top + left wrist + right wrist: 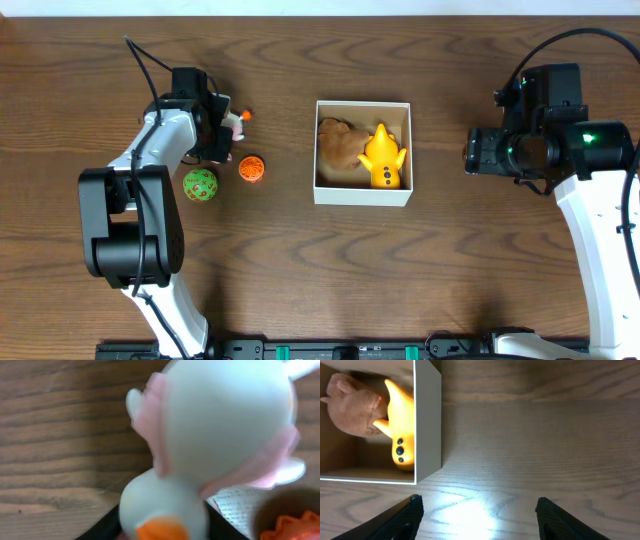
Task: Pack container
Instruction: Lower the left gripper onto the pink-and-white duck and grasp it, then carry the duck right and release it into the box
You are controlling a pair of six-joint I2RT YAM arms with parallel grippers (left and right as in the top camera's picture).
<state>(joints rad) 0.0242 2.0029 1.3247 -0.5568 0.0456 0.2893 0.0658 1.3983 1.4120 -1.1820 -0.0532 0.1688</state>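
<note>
White-and-pink toy [220, 435] fills the left wrist view, too close to tell whether the left jaws grip it. Right jaws stand wide apart over the bare table [530, 435], near the container [362, 196], which sits mid-table holding a brown plush [338, 145] and a yellow toy [384, 160].

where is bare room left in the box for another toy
In the container, bare cardboard shows along the robot-side wall, beside the brown plush, left of the yellow toy. The middle, where both toys lie, is crowded.

Overhead and right wrist: shared container [362, 197]
</note>
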